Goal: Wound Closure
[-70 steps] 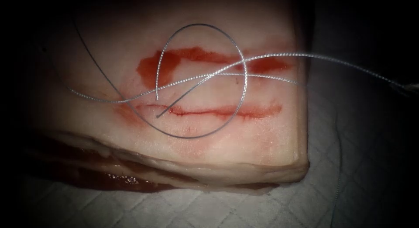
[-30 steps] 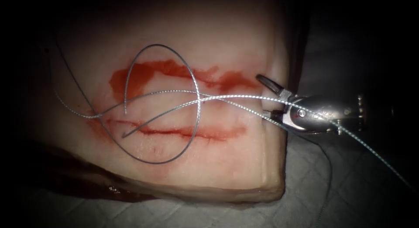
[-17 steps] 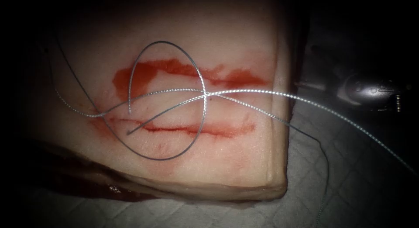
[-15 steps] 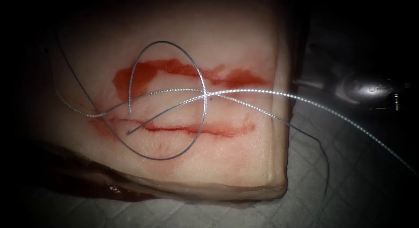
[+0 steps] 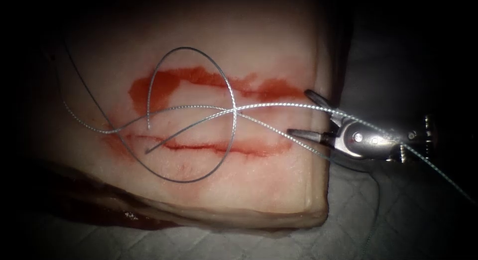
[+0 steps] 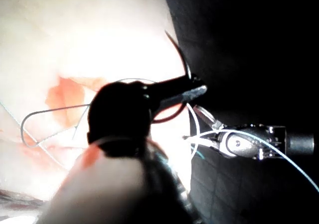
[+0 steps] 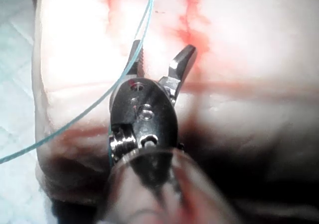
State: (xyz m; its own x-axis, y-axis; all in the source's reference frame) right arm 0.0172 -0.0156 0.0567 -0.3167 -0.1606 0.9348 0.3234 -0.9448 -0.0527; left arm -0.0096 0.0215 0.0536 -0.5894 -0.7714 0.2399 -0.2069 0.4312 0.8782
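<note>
Now the right tool (image 5: 301, 113) is sitting at the right edge of the tissue (image 5: 249, 190). Half a second ago it was hanging further back, off to the right and away from the tissue, so it has come in close. Its jaws are spread wide and are pinching nothing. The thread (image 5: 234, 115) is lying in a big loop over the cut (image 5: 219, 148) and the red fluid (image 5: 169, 83), just as it was lying before. Two strands are running off to the right, and one is crossing over the right tool. I cannot tell if a strand is sitting between the jaws. In the right wrist view the right tool (image 7: 160, 52) is also looking spread, with the thread (image 7: 144, 25) passing right beside one jaw. In the left wrist view the left tool (image 6: 197, 90) is pressing its jaws together on the needle (image 6: 180, 55), somewhere near the middle of its curve, though this is hard to see. The needle is looking free of the tissue, up by its right edge. I think the right tool is getting into place near the thread, but nothing is being pulled tight yet.
</note>
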